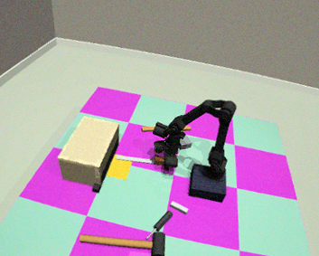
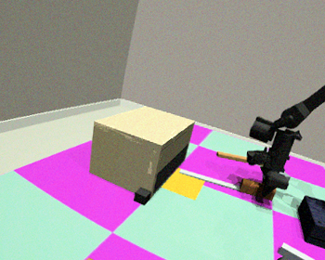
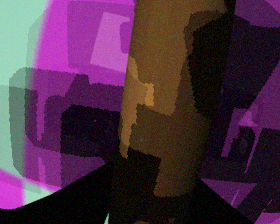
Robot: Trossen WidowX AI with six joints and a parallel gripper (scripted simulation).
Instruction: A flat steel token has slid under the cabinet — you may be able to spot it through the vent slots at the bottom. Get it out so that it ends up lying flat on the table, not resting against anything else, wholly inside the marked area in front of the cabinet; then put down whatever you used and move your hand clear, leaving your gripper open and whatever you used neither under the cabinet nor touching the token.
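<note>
While the end effector (image 1: 168, 161) (image 2: 266, 190) (image 3: 150, 177) grips a brown handle (image 1: 159, 160) (image 2: 251, 187) (image 3: 162, 100), a cabinet (image 1: 88, 142) (image 2: 125, 157) stands beyond the blade (image 1: 134, 159) (image 2: 209, 180)

Your robot arm (image 1: 227, 133) (image 2: 324, 94), matte black from shoulder to end effector (image 1: 168, 162) (image 2: 268, 191), shows slim straight links and chunky rounded joints — all rising from a dark navy, block-shaped base (image 1: 204, 193) (image 2: 317, 231). Its end effector carries blocky black housings — your wrist view catches dark, sloping edges.
</note>
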